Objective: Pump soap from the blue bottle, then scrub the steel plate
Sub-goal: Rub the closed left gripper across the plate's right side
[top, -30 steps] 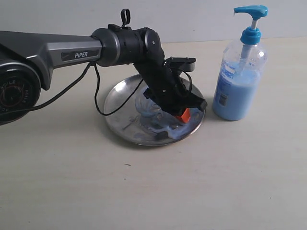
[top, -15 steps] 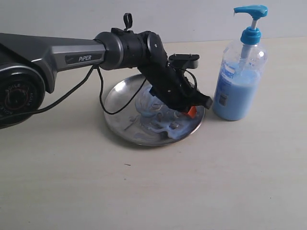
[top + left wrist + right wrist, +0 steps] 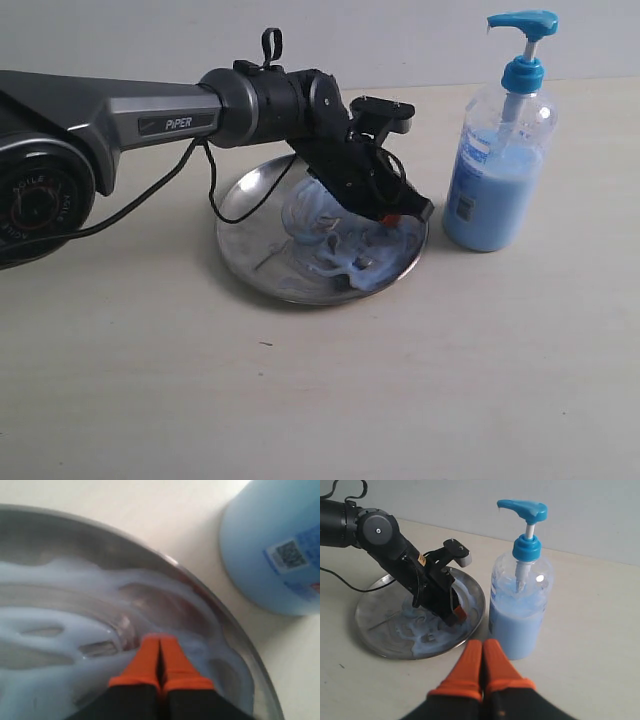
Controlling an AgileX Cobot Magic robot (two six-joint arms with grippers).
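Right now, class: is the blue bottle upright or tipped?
Upright. The blue bottle stands on its base, pump head on top, beside the steel plate.

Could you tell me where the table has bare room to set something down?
Bare: the wide table in front of the steel plate and blue bottle. Crowded: the narrow gap between them, and the plate, smeared with soap under the left gripper.

Exterior view: raised, oblique, mid-range, facing steel plate (image 3: 245, 255) and blue bottle (image 3: 497, 190). Left wrist view: very close, plate under left gripper (image 3: 160, 645). Right wrist view: farther back, both beyond right gripper (image 3: 482, 650). All share both.
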